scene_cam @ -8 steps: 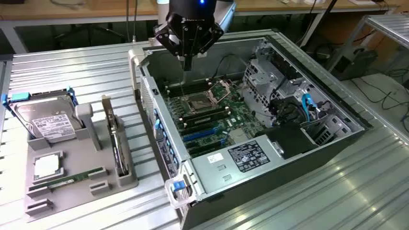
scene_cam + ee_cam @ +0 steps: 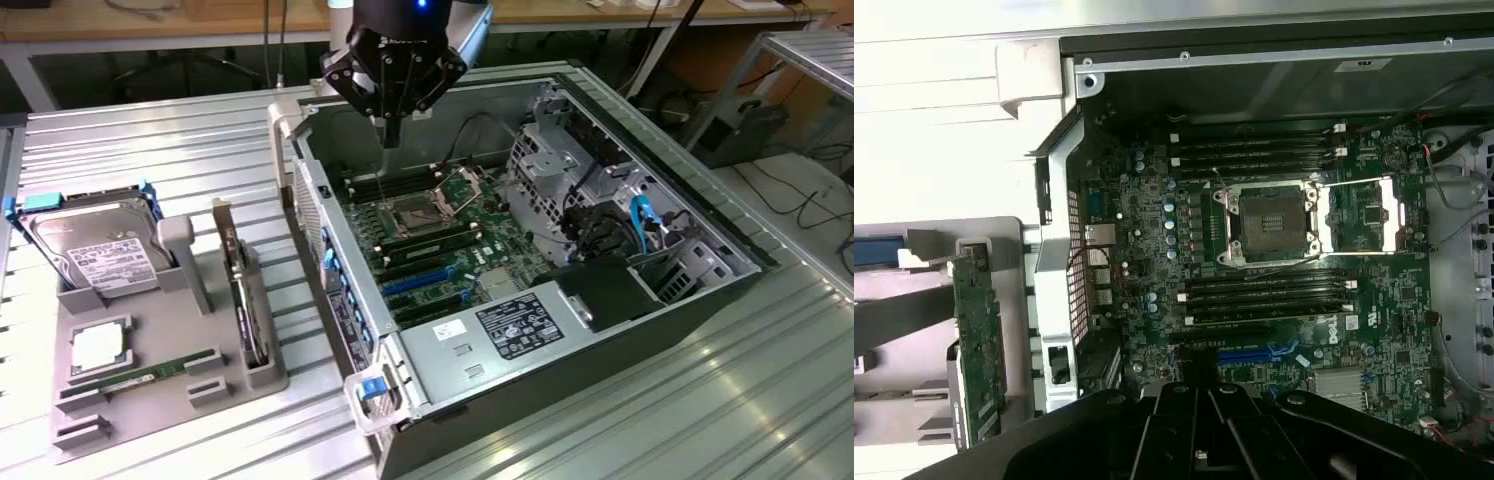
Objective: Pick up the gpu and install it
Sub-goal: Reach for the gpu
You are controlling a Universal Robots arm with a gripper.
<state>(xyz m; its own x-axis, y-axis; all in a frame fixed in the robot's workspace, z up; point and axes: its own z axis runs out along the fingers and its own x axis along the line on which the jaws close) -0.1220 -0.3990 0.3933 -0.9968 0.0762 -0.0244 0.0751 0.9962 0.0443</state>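
The gpu stands on edge in the grey holder just beside the computer case, above which the gripper hangs pressed together and empty; treat the card as light, stiff and fragile, and grip its bare upper edge.

The gpu is a thin dark-green circuit card standing upright on its long edge in a slot of the grey holder. It sits outside the open case, just beside the case's side wall. In the wrist view its green component face is visible.
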